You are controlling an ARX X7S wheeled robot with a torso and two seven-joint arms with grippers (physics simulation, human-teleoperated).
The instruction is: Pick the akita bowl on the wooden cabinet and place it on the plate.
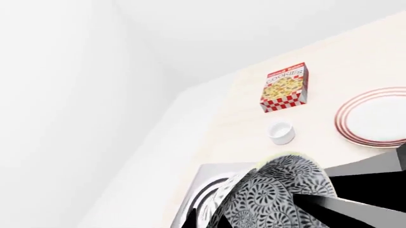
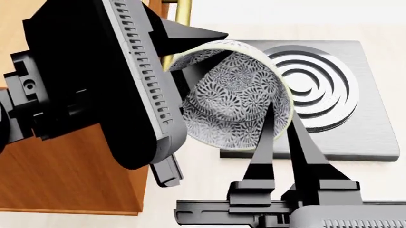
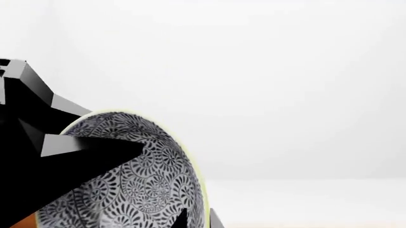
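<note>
- The akita bowl (image 2: 238, 97) hangs in the air at the centre of the head view, tipped on its side so its patterned inside faces the camera.
- The left gripper (image 2: 190, 57) comes in from about ten o'clock; one dark finger (image 2: 193, 35) lies over the bowl's upper rim, and its jaws are clamped on the bowl.
- The right gripper (image 2: 279, 123) reaches up from six o'clock; its two thin fingers (image 2: 263, 152) stand narrow, pinching the bowl's rim at about four o'clock on the bowl.
- Both grippers grip the same bowl.
- The wooden cabinet (image 2: 70, 175) fills the eight o'clock corner of the head view, partly hidden by the left arm; a brass handle (image 2: 182, 10) shows at twelve o'clock.
- A grey stove (image 2: 343, 95) with concentric rings lies on the pale counter (image 2: 203, 190) at about three o'clock, behind and under the bowl.
- In the left wrist view the plate (image 1: 381, 116) lies flat on the counter, well apart from the bowl.
- A small white cup (image 1: 281, 132) stands between plate and stove, with a cookie box (image 1: 285, 88) near it.
- In the right wrist view the bowl fills the lower part against a white wall.
</note>
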